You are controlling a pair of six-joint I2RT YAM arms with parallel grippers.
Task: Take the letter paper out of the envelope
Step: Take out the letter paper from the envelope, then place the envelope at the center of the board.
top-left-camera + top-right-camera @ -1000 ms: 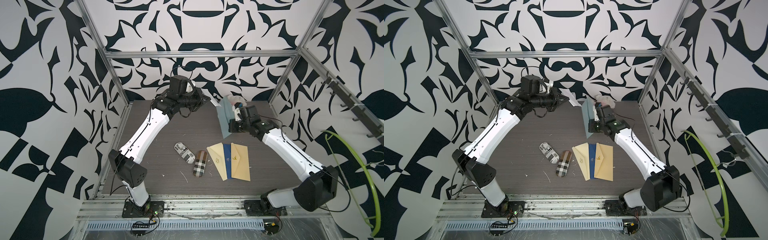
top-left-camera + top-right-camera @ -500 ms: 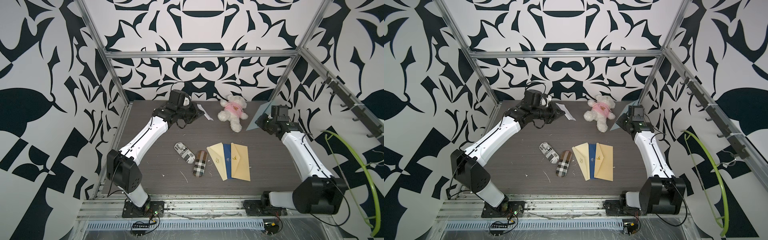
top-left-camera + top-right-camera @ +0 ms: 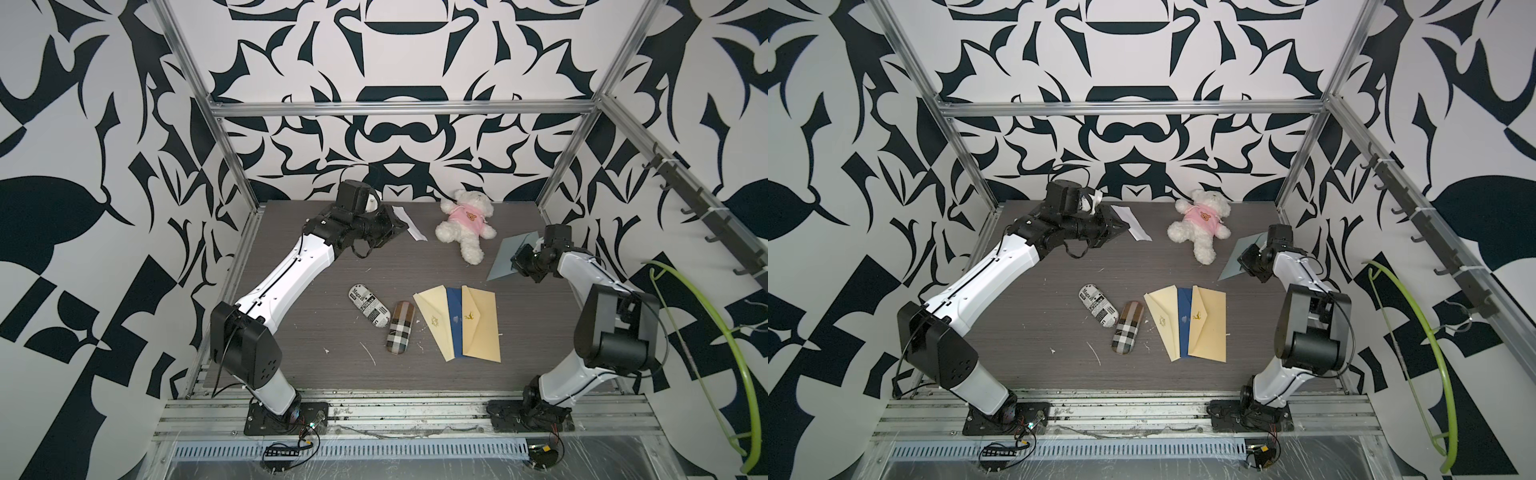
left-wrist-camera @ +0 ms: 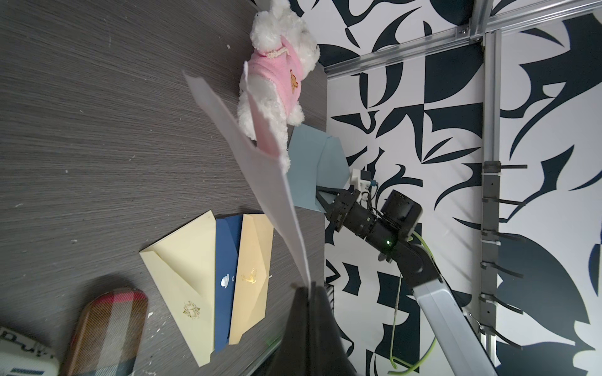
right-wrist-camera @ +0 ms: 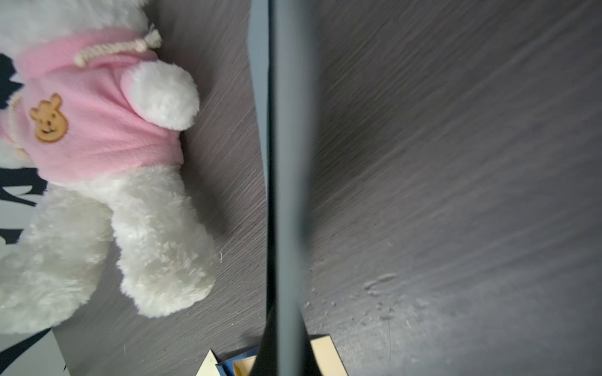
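Clamped on one end of the folded white letter paper, the left jaws are holding it out near the rear of the desk. The right jaws are pinching the grey-blue envelope shut by its edge, over at the desk's right side. Paper and envelope are sitting well apart, with the teddy bear lying between them, so the sheet is reading as fully out of its sleeve. The task is looking almost finished.

The next move is probably calling for the right arm to lower its load and part the jaws, while the left keeps holding the paper. In both top views the paper is hovering just off the rear wall. Whether its free end is touching the desk cannot be told. The envelope's lower corner is hanging close to the surface beside the frame post, leaving the right arm little room outward.

Open desk is lying in front of the left arm, ahead of the two glasses cases. The three spare envelopes are taking up the middle right, so a drop there is risking overlap.
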